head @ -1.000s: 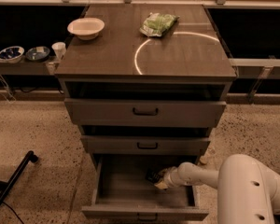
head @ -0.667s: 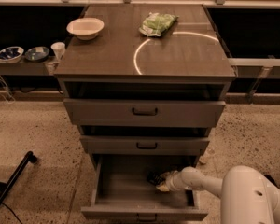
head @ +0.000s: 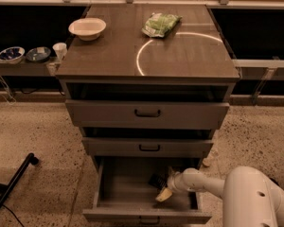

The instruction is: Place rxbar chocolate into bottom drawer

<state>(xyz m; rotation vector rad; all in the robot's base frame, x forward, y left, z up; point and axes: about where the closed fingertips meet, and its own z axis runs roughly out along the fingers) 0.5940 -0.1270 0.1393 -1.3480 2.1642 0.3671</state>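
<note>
The bottom drawer point(head: 109, 193) is pulled out wide, the lowest of three grey-brown drawers. My gripper point(head: 164, 194) reaches into it from the right and sits low over the drawer floor, right of its middle. A small dark flat thing, the rxbar chocolate point(head: 156, 180), shows just up and left of the gripper's tip, inside the drawer. The gripper is open and does not hold it; it lies on the drawer floor.
The two upper drawers point(head: 146, 113) stand slightly out. On the cabinet top are a white bowl point(head: 87, 28) and a green crinkly bag point(head: 161, 24). Bowls and a cup point(head: 59, 50) sit on a shelf at left. A black leg point(head: 14, 183) lies on the floor.
My gripper has moved a little lower and toward the drawer's front. The dark bar now shows apart from the gripper's tip.
</note>
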